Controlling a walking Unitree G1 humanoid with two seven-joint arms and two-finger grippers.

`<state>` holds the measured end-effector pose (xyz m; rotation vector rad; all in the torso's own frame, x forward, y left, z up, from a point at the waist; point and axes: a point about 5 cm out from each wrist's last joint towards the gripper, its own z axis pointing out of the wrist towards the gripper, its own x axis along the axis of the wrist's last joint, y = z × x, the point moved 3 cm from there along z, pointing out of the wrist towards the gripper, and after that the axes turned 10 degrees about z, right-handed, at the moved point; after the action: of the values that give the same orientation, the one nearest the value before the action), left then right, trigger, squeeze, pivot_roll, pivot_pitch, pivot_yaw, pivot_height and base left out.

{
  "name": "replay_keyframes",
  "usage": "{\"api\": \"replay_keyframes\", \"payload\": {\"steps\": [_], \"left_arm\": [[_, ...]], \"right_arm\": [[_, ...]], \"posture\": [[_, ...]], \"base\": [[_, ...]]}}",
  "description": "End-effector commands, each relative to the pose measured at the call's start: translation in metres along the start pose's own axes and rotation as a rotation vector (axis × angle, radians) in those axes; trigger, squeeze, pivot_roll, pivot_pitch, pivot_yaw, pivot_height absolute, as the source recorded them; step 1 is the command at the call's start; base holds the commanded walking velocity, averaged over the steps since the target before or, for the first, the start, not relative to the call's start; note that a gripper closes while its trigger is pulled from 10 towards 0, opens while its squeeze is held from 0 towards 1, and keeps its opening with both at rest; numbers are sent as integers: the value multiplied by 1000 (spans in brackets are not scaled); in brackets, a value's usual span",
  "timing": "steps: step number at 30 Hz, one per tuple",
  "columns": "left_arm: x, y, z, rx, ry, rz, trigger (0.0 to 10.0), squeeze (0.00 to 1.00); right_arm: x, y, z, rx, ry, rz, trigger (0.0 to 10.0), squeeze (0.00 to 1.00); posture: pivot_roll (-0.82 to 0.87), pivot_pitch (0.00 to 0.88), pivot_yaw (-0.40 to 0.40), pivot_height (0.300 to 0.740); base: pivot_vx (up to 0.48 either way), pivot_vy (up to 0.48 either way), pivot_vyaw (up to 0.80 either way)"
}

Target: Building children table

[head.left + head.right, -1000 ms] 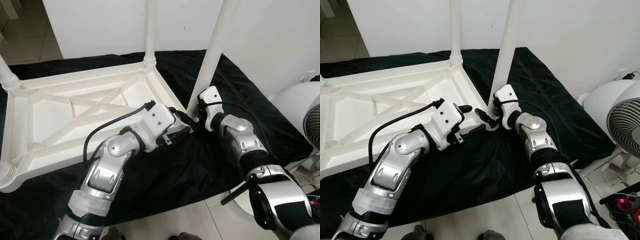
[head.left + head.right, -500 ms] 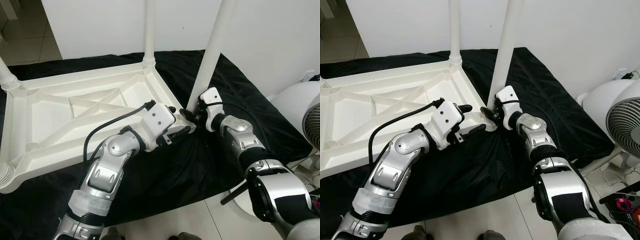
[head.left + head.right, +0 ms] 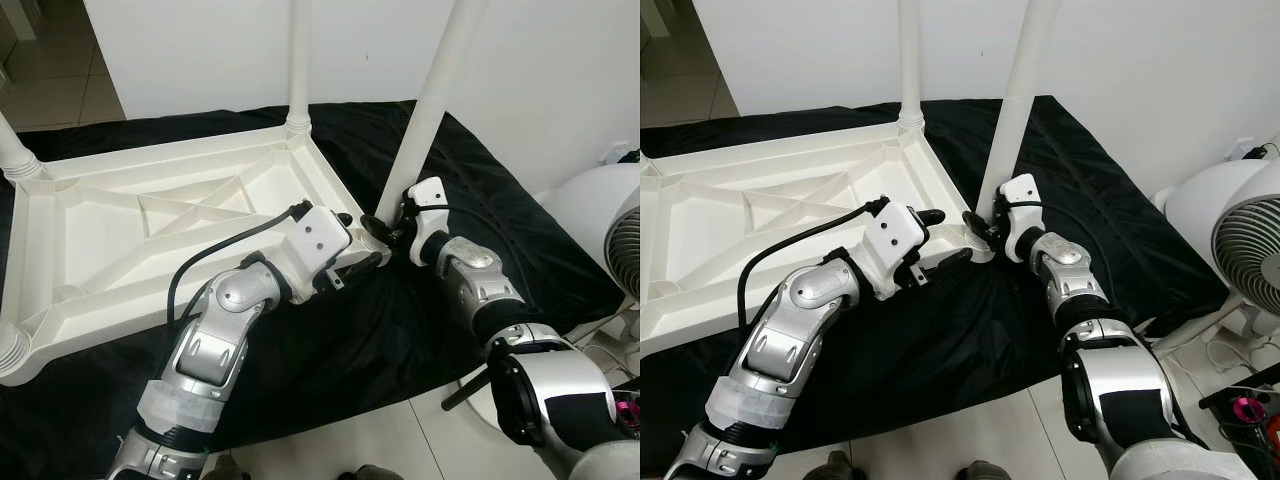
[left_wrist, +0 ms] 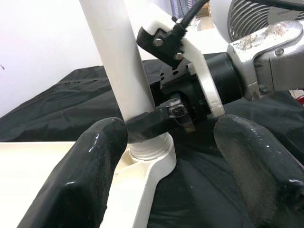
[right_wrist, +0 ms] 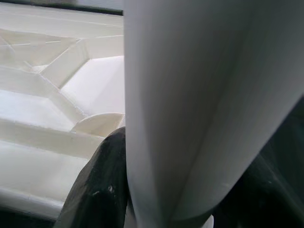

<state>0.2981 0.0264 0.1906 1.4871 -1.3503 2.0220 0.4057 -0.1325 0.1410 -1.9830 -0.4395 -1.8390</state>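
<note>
- Two grippers are near one corner of an upturned white plastic table top (image 3: 150, 215), which lies ribbed side up on a black cloth (image 3: 470, 200); the leg being fitted (image 3: 430, 110) rises from the corner socket (image 4: 147, 154) nearest the robot's right arm and leans a little away from the table top's middle.
- Risk, as a judgement: the leg looks tilted in its socket, so turning or pressing it now could cross its threads or jam it, and a slip of the pads on smooth plastic could let the pole tip toward the white fan (image 3: 610, 240) just beyond the cloth's edge.
- Right gripper (image 3: 985, 228): closed round the base of that leg just above the socket, one black finger (image 5: 102, 190) pressed flat to the pole (the other is mostly hidden behind it).
- Left gripper (image 3: 365, 245): fingers spread wide, held in the air above and short of the same corner of the table top and gripping nothing.
- Another leg (image 3: 298, 60) already stands upright at the far corner.
</note>
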Motion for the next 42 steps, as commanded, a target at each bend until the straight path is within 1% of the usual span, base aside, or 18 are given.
{"api": "replay_keyframes", "payload": {"steps": [1,2,5,8,12,13,14,15,16,17,19,21,25,30,36,37,38,42], "left_arm": [[0,-3,0,66,-11,2,10000,0],[0,-3,0,65,-11,0,10000,0],[0,-2,0,62,-10,0,10000,0],[0,-1,0,60,-10,0,10000,0],[1,-1,0,59,-9,-2,10000,0],[1,-1,0,58,-9,-3,10000,0],[1,-1,0,58,-9,-3,10000,0],[0,0,0,57,-9,-5,10000,0],[0,0,0,57,-9,-5,10000,0],[0,0,0,57,-8,-6,10000,0],[0,0,0,57,-8,-6,10000,0],[-1,0,-1,58,-11,-5,10000,0],[-9,3,-5,50,-45,27,10000,0],[-12,1,-8,50,-49,23,10000,0],[-12,5,-13,-15,-22,-55,10000,0],[-10,8,-14,-48,-7,-75,10000,686],[-9,9,-16,-64,1,-97,10000,1000],[-8,13,-17,-95,11,-116,10000,1000]], "right_arm": [[-15,3,-2,-102,-29,65,10000,0],[-16,-2,2,-174,1,116,10000,0],[-18,-8,5,-229,9,151,10000,0],[-18,-12,7,-356,35,226,10000,0],[-17,-16,7,-406,57,224,10000,0],[-17,-24,7,-464,86,226,10000,0],[-17,-24,7,-464,86,226,10000,0],[-17,-36,6,-512,116,234,10000,0],[-17,-36,6,-512,116,234,10000,0],[-14,-49,5,-517,146,222,10000,0],[-14,-49,5,-517,146,222,10000,0],[-11,-59,0,-493,165,209,10000,0],[-11,-53,-14,-512,165,185,10000,0],[-14,-50,-23,-528,159,175,10000,0],[-22,-50,-39,-545,150,171,10000,0],[-26,-51,-44,-548,144,179,10000,1000],[-26,-53,-47,-527,145,194,10000,1000],[-25,-54,-51,-513,160,203,10000,1000]], "posture": [[-12,8,-23,740],[-15,11,-21,740],[-17,11,-21,740],[-19,12,-20,740],[-20,14,-19,740],[-21,15,-20,740],[-21,15,-20,740],[-21,14,-20,740],[-21,14,-20,740],[-19,16,-23,740],[-19,16,-23,740],[-21,20,-32,740],[-21,20,-32,740],[-21,20,-32,740],[-28,18,-42,740],[-37,14,-36,740],[-37,14,-36,740],[-37,14,-36,740]], "base": [[0,0,0],[0,0,0],[0,0,0],[0,0,0],[0,0,0],[0,0,0],[0,0,0],[0,0,0],[0,0,0],[0,0,0],[0,0,0],[0,0,0],[0,0,0],[0,0,0],[0,0,0],[0,0,0],[0,0,0],[0,0,0]]}}
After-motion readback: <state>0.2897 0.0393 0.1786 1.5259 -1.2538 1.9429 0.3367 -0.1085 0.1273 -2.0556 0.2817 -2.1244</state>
